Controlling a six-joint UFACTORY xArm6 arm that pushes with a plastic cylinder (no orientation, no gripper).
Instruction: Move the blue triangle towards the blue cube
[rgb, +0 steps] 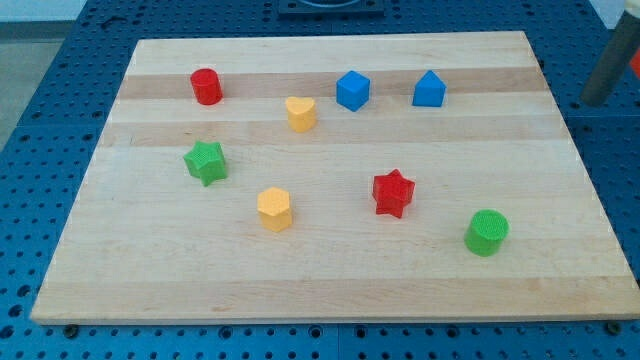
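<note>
Nearest the viewer, toward the view's bottom right, a green cylinder stands on the pale wooden desk. Left of it sit a red star, a yellow hexagonal block and, farther left, a green star. Higher up lie a yellow heart and, at upper left, a red cylinder.

Near the view's top, the blue triangle rests right of centre, with the blue cube just to its left, apart and on about the same line.

A dark rod enters at the view's right edge, beyond the desk; my tip's very end is hard to make out, well right of the triangle. No fingers exist on this arm, so none are apart or together.

Likely risks: an off-centre push could spin the triangle so it slides past the cube, and too long a push would shove the cube itself leftward.
</note>
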